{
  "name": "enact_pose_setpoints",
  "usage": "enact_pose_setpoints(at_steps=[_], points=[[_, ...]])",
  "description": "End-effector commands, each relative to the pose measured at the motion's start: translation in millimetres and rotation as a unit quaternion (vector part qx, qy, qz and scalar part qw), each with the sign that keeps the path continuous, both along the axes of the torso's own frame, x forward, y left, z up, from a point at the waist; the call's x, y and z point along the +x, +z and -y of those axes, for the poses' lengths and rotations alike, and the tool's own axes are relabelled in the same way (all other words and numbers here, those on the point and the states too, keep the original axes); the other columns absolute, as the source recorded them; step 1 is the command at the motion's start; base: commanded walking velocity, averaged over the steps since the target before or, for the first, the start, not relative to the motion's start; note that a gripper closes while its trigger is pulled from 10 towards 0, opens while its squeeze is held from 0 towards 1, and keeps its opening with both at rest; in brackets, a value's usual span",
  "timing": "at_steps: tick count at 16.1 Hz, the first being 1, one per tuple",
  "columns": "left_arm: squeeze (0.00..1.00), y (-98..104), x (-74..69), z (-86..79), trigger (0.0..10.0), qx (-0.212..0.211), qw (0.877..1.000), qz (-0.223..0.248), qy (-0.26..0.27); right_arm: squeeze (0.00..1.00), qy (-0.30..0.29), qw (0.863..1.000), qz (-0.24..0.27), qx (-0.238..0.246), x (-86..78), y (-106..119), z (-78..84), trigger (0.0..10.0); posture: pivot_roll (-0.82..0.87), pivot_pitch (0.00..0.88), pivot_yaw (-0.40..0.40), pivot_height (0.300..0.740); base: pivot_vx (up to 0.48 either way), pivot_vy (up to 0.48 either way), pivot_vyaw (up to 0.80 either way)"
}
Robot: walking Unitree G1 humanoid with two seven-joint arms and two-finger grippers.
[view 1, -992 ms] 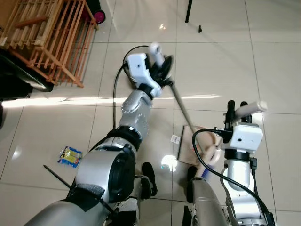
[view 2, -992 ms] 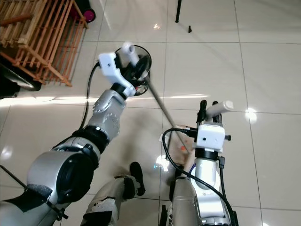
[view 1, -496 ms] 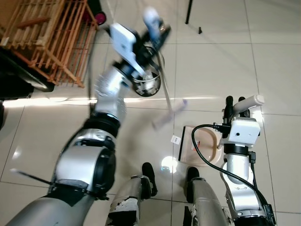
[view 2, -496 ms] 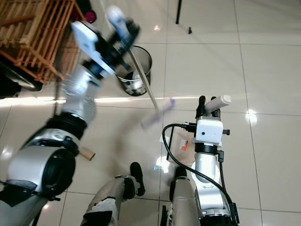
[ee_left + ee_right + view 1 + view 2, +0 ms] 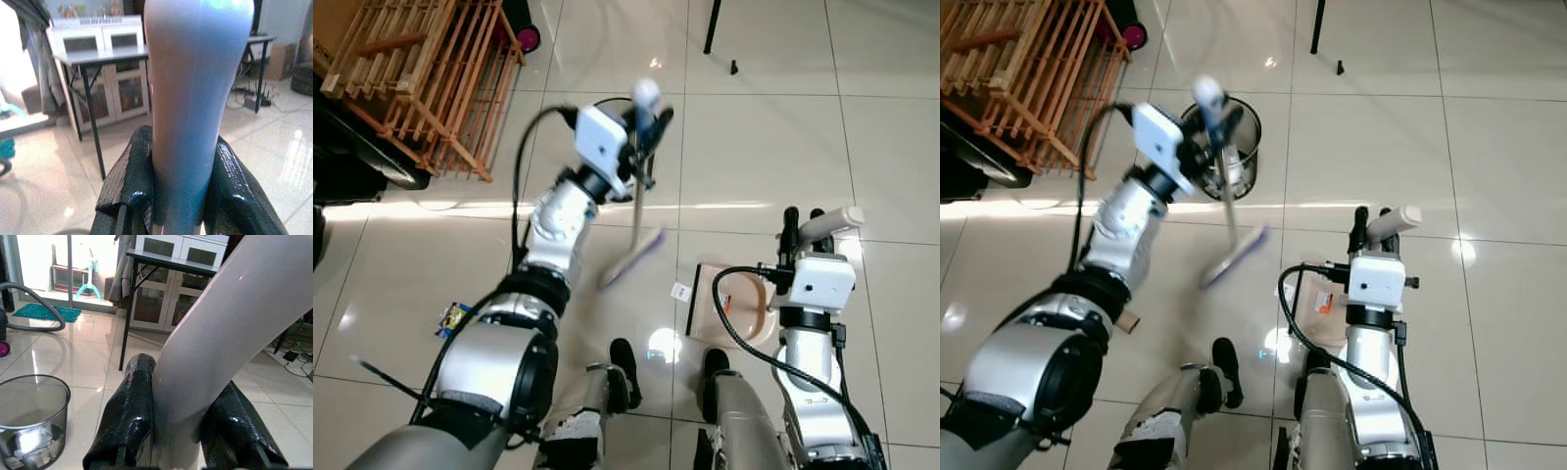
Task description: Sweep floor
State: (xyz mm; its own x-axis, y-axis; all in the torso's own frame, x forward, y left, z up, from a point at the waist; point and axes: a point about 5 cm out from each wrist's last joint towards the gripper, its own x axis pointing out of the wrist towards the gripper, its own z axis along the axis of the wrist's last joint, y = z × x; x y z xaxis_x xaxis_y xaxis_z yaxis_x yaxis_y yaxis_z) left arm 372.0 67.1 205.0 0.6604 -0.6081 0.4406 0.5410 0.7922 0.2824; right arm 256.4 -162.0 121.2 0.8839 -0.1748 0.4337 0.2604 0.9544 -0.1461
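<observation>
Left eye view puts the left gripper [image 5: 644, 122] in the upper middle of the frame, its black fingers [image 5: 129, 181] pinched around the pale rounded grip of a thin-shafted broom [image 5: 635, 225]; the blurred lilac broom head hangs mid-frame above the glossy tiles. At lower right the right gripper [image 5: 803, 223] clamps the white handle of a pinkish-beige dustpan [image 5: 741, 302] lying flat on the floor. Both tools look light and stiff; I'd say their smooth plastic handles could twist in a loose pinch.

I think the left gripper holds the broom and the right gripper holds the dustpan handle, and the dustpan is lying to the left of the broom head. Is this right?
Not fully. In the left eye view, the dustpan lies right of the broom head. The left gripper does hold the broom, the right gripper the dustpan handle.
</observation>
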Motion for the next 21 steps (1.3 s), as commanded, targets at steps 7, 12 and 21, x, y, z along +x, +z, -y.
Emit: enact_pose_setpoints(at_steps=[7, 12, 21], points=[[0.0, -24, -1.6, 7.0, 10.0, -0.033, 0.996, -0.054, 0.066, 0.0, -0.003, 0.999, -0.043, 0.02, -19.4, -17, -11.9, 10.0, -0.1, 0.413, 0.18, 0.74, 0.0, 0.0, 0.0], [0.0, -37, 4.4, 0.8, 10.0, -0.114, 0.978, -0.147, 0.099, 0.0, 0.003, 0.998, -0.052, 0.024, -23.9, -21, -19.0, 10.0, -0.09, 0.416, 0.184, 0.74, 0.0, 0.0, 0.0], [0.0, -27, 10.2, 9.6, 10.0, -0.191, 0.961, -0.19, 0.065, 0.0, 0.001, 0.998, -0.06, 0.024, -33.7, -23, -20.5, 10.0, -0.11, 0.412, 0.189, 0.74, 0.0, 0.0, 0.0]])
